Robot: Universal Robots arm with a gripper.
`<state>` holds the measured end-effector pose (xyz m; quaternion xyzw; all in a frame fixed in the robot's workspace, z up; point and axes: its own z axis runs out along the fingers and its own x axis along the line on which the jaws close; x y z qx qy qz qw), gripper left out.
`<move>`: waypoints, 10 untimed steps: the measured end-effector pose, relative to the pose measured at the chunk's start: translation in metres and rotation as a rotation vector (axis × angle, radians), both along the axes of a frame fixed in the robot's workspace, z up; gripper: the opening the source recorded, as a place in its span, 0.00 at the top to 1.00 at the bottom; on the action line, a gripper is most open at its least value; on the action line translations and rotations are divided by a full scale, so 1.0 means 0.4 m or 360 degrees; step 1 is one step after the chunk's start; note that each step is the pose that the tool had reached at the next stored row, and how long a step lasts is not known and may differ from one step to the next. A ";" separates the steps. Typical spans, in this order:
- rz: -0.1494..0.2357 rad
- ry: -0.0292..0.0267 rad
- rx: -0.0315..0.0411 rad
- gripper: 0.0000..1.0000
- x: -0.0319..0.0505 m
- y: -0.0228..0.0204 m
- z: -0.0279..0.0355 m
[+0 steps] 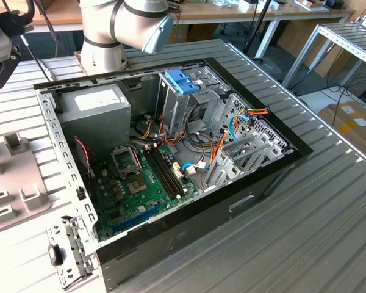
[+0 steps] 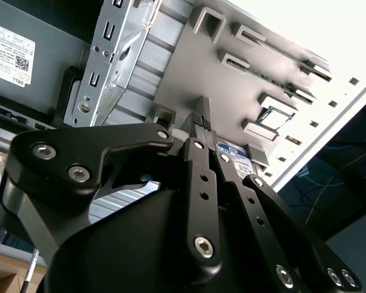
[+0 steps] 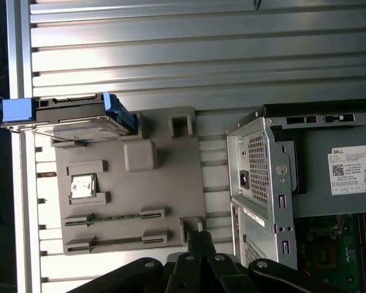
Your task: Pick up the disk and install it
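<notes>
Matt black metal on the black linked gripper [image 2: 200,119], with bright steel screw heads. Smooth bright blue plastic around the flat dark rectangular disk [image 3: 67,116]. Matt moulded plastic for the flat grey holder tray [image 3: 171,177]. Brushed, ribbed aluminium across the silver slatted table [image 3: 171,49]. Bare perforated sheet steel inside the open black computer case [image 1: 47,119], glossy green on its circuit board [image 1: 128,195].

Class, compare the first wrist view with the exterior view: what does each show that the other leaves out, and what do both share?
The first wrist view adds the disk in its blue carrier at one edge of the grey fixture plate, a chip seated on that plate, and the gripper, jaws together, holding nothing. The exterior view adds the arm's silver body, plus coloured cables and a blue latch block inside the open computer case. Both share the plate, the case and the power-supply box.
</notes>
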<state>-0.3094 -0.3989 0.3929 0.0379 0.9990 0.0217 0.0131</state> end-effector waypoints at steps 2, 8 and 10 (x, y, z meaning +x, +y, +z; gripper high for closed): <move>0.0000 -0.00001 0.0000 0.89 -0.003 0.000 0.000; 0.0000 0.00000 0.0000 0.89 -0.012 0.000 0.000; 0.0000 0.00000 0.0000 0.89 -0.017 0.000 0.000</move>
